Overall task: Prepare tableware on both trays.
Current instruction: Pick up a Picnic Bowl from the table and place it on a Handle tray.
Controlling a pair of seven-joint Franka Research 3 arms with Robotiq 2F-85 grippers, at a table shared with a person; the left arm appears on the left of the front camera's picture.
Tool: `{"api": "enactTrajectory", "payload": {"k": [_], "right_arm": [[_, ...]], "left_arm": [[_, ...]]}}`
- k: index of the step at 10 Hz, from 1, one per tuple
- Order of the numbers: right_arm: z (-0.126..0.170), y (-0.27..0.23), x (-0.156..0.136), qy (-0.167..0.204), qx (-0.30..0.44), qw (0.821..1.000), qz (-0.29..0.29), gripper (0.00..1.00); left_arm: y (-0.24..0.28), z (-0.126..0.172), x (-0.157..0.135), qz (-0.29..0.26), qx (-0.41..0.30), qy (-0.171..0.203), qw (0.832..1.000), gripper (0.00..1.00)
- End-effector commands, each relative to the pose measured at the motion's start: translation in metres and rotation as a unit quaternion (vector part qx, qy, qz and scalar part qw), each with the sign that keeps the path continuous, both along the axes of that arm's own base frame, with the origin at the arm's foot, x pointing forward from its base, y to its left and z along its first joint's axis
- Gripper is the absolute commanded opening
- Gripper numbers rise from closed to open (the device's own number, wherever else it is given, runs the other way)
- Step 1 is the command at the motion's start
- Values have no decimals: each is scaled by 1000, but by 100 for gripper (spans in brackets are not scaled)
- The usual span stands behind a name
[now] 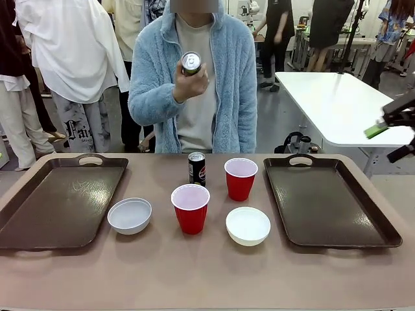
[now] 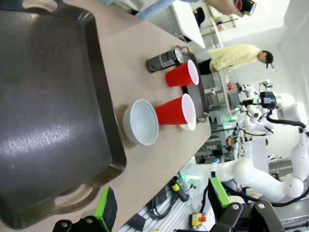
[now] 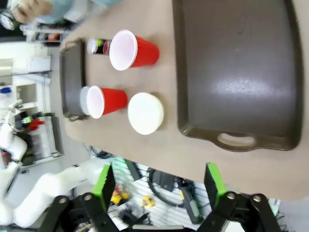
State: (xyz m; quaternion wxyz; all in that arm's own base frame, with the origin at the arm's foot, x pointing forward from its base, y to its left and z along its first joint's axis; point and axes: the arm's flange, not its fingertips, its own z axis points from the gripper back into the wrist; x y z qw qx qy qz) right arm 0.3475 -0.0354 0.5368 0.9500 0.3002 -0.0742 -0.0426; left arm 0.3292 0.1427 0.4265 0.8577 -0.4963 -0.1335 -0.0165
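Observation:
Two dark brown trays lie bare, the left tray (image 1: 58, 201) and the right tray (image 1: 331, 201). Between them stand two red cups (image 1: 190, 208) (image 1: 240, 179), two white bowls (image 1: 130, 215) (image 1: 248, 225) and a dark can (image 1: 196, 168). The person holds a second can (image 1: 190, 63) at chest height. My right gripper (image 1: 389, 144) hangs high at the far right, open and holding nothing. From the right wrist, that gripper (image 3: 159, 181) looks down past the tray's handle (image 3: 236, 140) and a bowl (image 3: 145, 113). My left gripper (image 2: 161, 203) is open, hovering off the left tray's (image 2: 48, 111) near end.
A person in a light blue fleece (image 1: 194, 84) stands at the far side of the table. A white table (image 1: 337, 103) stands behind at the right. Bare tabletop (image 1: 207, 272) runs along the near edge.

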Motion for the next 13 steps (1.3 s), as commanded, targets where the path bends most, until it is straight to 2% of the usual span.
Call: {"api": "enactTrajectory", "payload": {"k": [1,3,5,7,8,9,10,13], "right_arm": [[2,65,23,27,-106,994,-6,100],[7,116,30,28,-171,985,-15,100],[0,180,25,31,-244,969,-16,100],[-36,224,14,28,-300,954,6,100],[-53,230,8,27,-306,951,21,100],[-54,221,0,17,-275,960,55,100],[-38,232,2,30,-292,956,21,100],[-38,232,2,30,-292,956,21,100]], "left_arm": [[1,1,0,3,-6,-4,1000,100],[1,1,0,3,-6,-4,1000,100],[1,1,0,3,-6,-4,1000,100],[1,1,0,3,-6,-4,1000,100],[1,1,0,3,-6,-4,1000,100],[1,1,0,3,-6,-4,1000,100],[1,1,0,3,-6,-4,1000,100],[1,1,0,3,-6,-4,1000,100]]}}
